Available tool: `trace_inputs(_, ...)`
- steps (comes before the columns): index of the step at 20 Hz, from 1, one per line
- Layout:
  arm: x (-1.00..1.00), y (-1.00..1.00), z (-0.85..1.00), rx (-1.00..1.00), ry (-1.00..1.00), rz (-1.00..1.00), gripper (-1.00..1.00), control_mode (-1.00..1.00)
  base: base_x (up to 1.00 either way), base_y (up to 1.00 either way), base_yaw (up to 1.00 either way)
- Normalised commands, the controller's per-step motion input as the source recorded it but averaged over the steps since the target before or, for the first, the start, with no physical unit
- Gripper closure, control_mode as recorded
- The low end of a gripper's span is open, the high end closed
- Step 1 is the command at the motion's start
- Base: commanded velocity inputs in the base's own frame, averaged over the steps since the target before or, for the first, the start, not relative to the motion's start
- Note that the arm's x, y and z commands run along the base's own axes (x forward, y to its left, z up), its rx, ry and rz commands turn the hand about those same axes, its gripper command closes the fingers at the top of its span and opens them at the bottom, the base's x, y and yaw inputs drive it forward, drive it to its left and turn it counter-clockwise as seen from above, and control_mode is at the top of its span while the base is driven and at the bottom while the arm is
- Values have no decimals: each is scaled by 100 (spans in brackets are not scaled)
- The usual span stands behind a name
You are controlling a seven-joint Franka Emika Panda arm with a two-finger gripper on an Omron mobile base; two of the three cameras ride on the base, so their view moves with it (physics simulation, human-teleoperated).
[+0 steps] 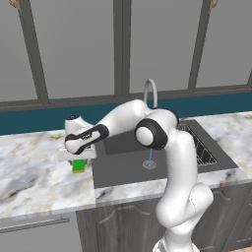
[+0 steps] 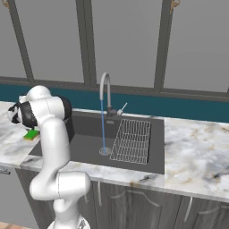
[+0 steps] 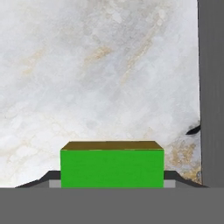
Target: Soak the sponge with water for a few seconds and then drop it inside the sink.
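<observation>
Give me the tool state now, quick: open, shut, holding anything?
Tool: shut on the sponge, one finger at each end of it, over the marble counter beside the sink.

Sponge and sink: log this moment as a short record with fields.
sponge: green, on the marble counter left of the sink
gripper: shut on sponge, one finger at each side
water: thin stream running from the faucet to the drain
sink: dark basin, wire rack on its right side
soak: not yet started, sponge apart from the stream
</observation>
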Motion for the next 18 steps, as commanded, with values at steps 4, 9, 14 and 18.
trace_inputs(4,0,-21,56,2,0,0,100,-100,0,0,0)
trace_inputs(9,0,-20,70,5,0,0,100,-100,0,0,0)
trace_inputs(14,-2,-11,39,3,-2,0,100,-100,0,0,0)
trace_inputs(18,-27,-4,19,0,-13,0,100,-100,0,0,0)
